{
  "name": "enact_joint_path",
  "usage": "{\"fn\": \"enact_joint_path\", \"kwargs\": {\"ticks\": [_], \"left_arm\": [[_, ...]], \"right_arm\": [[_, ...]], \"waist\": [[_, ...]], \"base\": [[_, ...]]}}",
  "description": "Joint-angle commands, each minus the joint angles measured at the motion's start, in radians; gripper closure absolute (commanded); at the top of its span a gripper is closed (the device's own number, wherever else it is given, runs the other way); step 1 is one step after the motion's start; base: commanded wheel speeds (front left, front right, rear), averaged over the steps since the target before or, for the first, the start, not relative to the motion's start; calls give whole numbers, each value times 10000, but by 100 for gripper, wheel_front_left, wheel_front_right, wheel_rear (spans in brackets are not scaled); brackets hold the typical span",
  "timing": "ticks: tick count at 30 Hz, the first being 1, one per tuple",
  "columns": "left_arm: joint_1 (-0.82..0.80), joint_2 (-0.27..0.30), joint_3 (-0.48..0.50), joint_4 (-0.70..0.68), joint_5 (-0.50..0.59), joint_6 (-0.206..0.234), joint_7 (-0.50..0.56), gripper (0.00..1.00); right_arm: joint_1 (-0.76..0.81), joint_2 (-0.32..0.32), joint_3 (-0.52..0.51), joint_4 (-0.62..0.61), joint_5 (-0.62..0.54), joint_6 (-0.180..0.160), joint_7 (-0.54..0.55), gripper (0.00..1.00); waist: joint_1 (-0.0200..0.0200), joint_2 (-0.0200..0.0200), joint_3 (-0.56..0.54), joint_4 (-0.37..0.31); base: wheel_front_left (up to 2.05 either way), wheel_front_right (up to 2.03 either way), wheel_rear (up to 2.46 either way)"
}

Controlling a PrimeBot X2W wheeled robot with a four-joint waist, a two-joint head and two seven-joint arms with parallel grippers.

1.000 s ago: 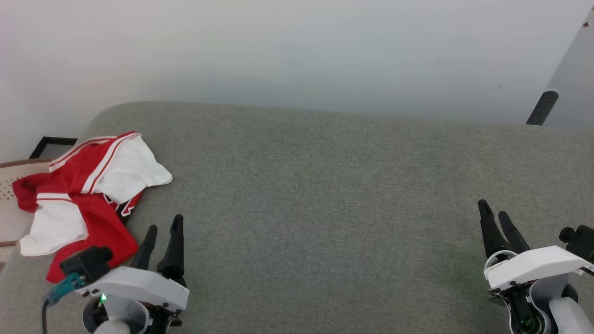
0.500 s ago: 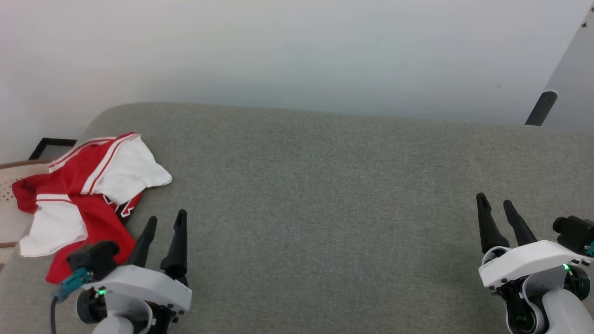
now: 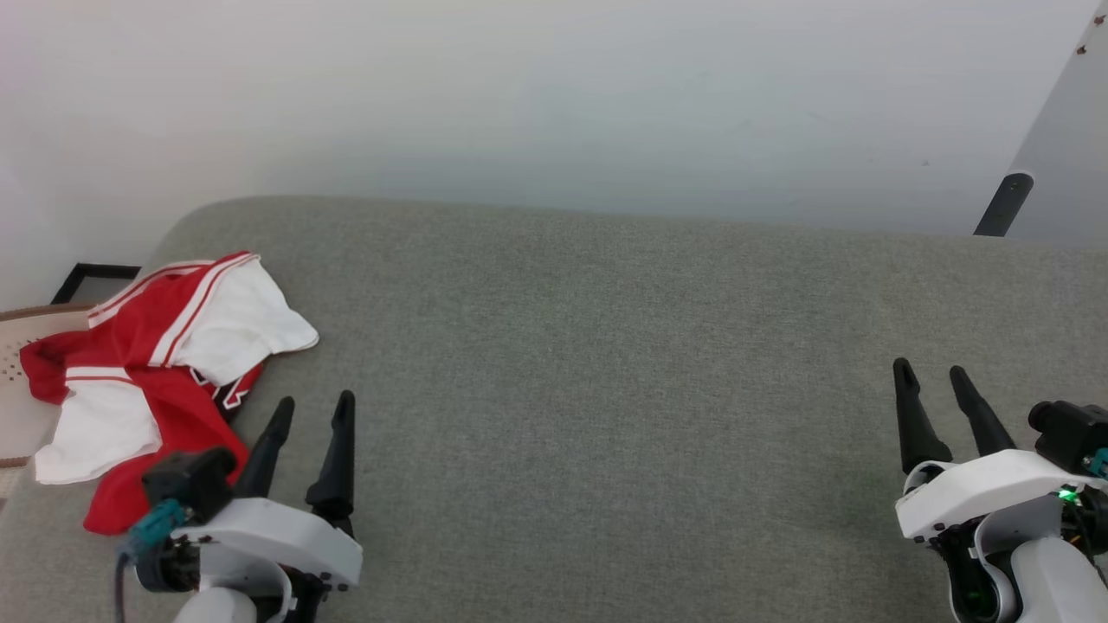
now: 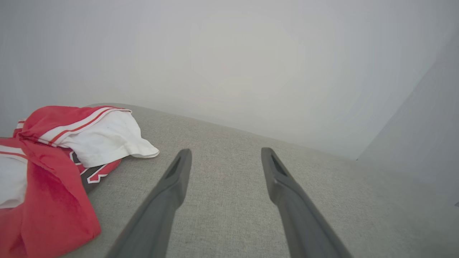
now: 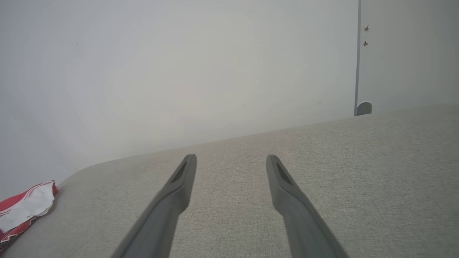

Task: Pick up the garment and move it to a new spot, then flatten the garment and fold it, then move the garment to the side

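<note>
The garment [image 3: 164, 363], a red jersey with white sleeves and striped trim, lies crumpled at the left end of a grey upholstered surface [image 3: 606, 389]; part of it hangs over the left edge. A bit of black white-outlined lettering peeks out under a white sleeve [image 4: 91, 173]. My left gripper [image 3: 315, 405] stands open just right of the garment's near part, holding nothing. The garment [image 4: 53, 150] lies left of its fingers. My right gripper [image 3: 930, 372] stands open at the far right, with nothing between its fingers. The garment [image 5: 25, 208] is far off at the lower left.
A pale wall [image 3: 554, 95] runs behind the grey surface. A dark frame [image 3: 91, 281] and a beige perforated object [image 3: 22, 381] sit beyond the left edge. A dark door stop [image 3: 1000, 203] shows at the upper right.
Both grippers have shifted slightly. The garment has not moved; the view has shifted a bit.
</note>
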Motion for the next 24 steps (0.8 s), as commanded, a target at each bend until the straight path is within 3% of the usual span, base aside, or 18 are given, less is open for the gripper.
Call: {"fn": "enact_joint_path", "kwargs": {"ticks": [1, 24], "left_arm": [[-197, 72, -54, -86, 333, -84, -102, 0], [-323, 260, -480, 456, 1186, -319, -574, 0]], "right_arm": [[-164, -64, -51, -45, -243, 5, -108, 0], [131, 21, -194, 35, -1740, 6, -535, 0]], "waist": [[0, 0, -7, -1], [0, 0, 38, -181]], "base": [[0, 0, 0], [0, 0, 0]]}}
